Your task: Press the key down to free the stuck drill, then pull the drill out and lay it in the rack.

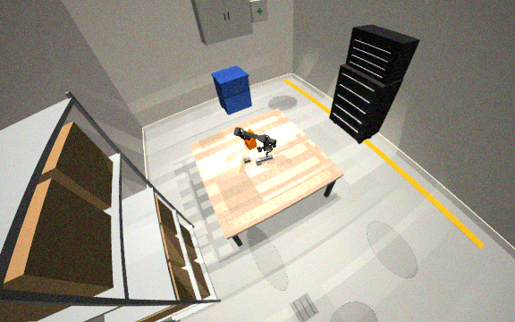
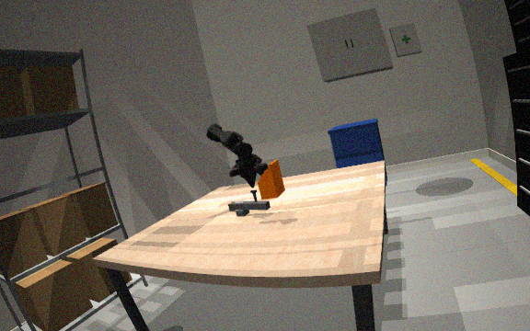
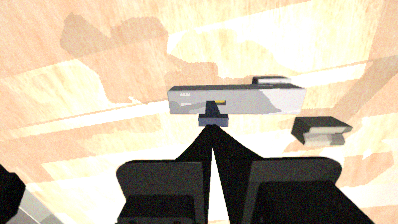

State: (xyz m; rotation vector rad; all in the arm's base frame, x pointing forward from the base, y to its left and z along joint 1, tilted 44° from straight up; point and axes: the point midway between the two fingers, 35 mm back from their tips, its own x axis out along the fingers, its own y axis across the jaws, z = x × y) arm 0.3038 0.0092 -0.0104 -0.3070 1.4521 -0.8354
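Note:
A grey block-like bar (image 1: 261, 161) (image 2: 261, 205) (image 3: 250, 100) lies on the table, with a yellow mark at a slot in its top. A dark T-shaped key (image 2: 254, 195) (image 3: 213, 121) stands up from the bar's slot, its wide head raised above it. My gripper (image 2: 253, 186) (image 3: 211, 129) is shut and empty, its tips pointing down just above the key's head; whether they touch it cannot be told. A small grey notched block (image 1: 247, 160) (image 2: 242, 212) (image 3: 322, 131), possibly the rack, is beside one end of the bar. No drill can be made out clearly.
An orange block (image 1: 250, 142) (image 2: 271, 180) stands on the wooden table (image 1: 280, 188) (image 2: 293, 257) beside my arm. A small grey piece (image 3: 271, 80) shows behind the bar in the wrist view. Shelving, a blue cabinet (image 1: 232, 89) (image 2: 356, 142) and a black tool chest (image 1: 367, 94) stand around the table.

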